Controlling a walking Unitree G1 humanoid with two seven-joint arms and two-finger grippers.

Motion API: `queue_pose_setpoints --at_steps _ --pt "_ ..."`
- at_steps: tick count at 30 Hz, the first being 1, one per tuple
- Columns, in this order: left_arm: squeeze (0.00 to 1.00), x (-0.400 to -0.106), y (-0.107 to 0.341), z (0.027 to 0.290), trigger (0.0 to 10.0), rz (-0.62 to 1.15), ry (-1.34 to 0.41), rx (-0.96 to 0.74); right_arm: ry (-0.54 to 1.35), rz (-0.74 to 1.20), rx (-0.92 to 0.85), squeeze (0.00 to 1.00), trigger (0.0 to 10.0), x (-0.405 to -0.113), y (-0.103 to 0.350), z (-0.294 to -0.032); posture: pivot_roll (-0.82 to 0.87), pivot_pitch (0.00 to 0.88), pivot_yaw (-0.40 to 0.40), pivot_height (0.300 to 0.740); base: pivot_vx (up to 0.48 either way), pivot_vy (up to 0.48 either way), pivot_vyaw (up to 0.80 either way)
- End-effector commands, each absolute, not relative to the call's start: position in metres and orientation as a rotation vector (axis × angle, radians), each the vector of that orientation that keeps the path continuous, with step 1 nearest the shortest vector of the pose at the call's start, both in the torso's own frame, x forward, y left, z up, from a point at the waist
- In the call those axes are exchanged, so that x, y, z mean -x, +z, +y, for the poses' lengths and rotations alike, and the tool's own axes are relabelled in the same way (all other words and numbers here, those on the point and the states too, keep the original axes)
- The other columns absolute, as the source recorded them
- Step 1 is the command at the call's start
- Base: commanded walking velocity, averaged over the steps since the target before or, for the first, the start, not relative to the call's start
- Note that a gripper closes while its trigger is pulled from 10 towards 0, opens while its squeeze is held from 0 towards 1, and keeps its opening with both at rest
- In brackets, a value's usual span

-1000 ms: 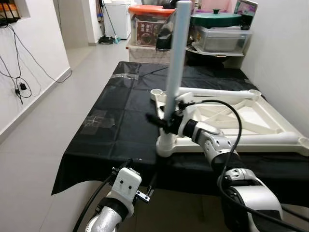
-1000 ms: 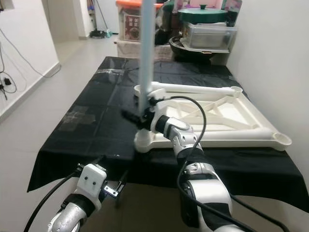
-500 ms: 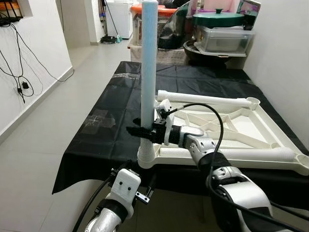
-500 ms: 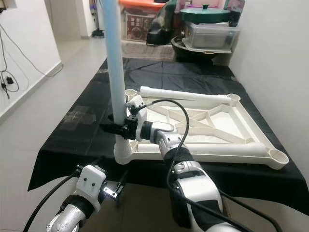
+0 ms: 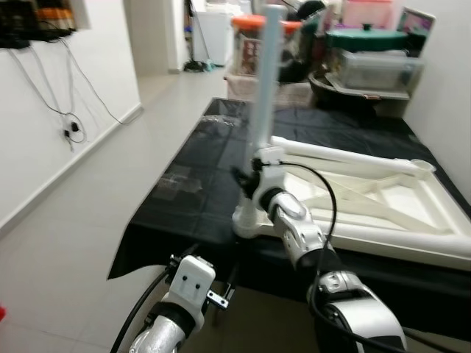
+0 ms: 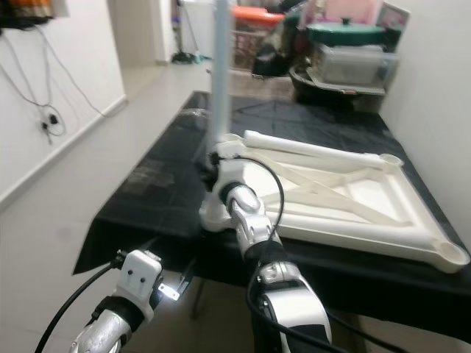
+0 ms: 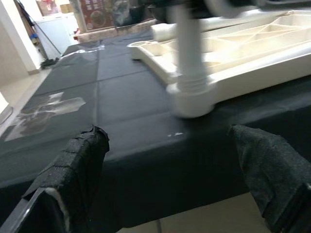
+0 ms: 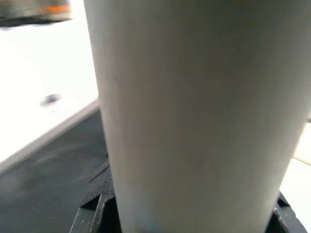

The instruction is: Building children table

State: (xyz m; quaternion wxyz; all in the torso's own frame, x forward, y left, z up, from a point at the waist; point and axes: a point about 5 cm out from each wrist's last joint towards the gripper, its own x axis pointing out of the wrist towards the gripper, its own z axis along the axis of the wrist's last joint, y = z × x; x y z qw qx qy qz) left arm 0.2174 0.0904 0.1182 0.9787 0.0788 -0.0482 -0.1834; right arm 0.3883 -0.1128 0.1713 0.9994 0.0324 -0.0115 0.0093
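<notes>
A white children's tabletop (image 5: 412, 209) lies upside down on the black-covered table (image 5: 188, 184). A pale blue-grey leg (image 5: 263, 88) stands upright in its near left corner socket (image 5: 246, 220). My right gripper (image 5: 245, 179) is shut on this leg just above the socket; in the right wrist view the leg (image 8: 194, 111) is pressed between the black fingers (image 8: 95, 208). A second white leg (image 5: 346, 153) lies along the tabletop's far side. My left gripper (image 7: 170, 150) hangs open at the table's front edge, its pads (image 7: 80, 160) wide apart, facing the socket (image 7: 192, 97).
Storage boxes, a green-lidded pot (image 5: 368, 38) and bins are stacked behind the table. A white wall (image 5: 449, 88) runs close along the right side. Open tiled floor (image 5: 81, 220) lies to the left, with cables hanging on the left wall (image 5: 70, 125).
The whole view has shifted, so the camera moved. My right gripper keeps its hold on the upright leg, and the tabletop's near corner has swung slightly on the cloth. The left arm stays low.
</notes>
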Motion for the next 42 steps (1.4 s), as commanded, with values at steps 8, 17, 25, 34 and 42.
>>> queue_pose_setpoints --at_steps 8,17,25,34,42 --pt "0.0 -0.22 0.117 0.089 10.0 -0.093 -0.381 -0.165 -0.25 -0.04 -0.158 0.0 0.0 -0.364 0.166 -0.106 0.07 0.0 -0.064 0.74 0.0 0.0 0.0" --pt "0.0 -0.219 0.117 0.089 10.0 -0.092 -0.377 -0.164 0.024 -0.109 -0.197 0.29 10.0 -0.368 0.173 -0.076 0.06 0.0 -0.061 0.74 0.0 0.0 0.0" --pt "0.0 -0.22 0.117 0.088 10.0 -0.092 -0.38 -0.162 0.459 -0.022 -0.084 0.0 10.0 -0.388 0.176 -0.101 0.06 0.0 -0.061 0.74 0.0 0.0 0.0" --pt "0.0 -0.219 0.116 0.088 10.0 -0.092 -0.382 -0.163 0.795 0.08 -0.048 0.0 10.0 -0.387 0.177 -0.1 0.08 0.0 -0.076 0.74 0.0 0.0 0.0" --pt "0.0 -0.216 0.118 0.087 10.0 -0.094 -0.374 -0.162 1.243 0.133 -0.071 0.0 10.0 -0.371 0.181 -0.068 0.1 0.0 -0.084 0.74 0.0 0.0 0.0"
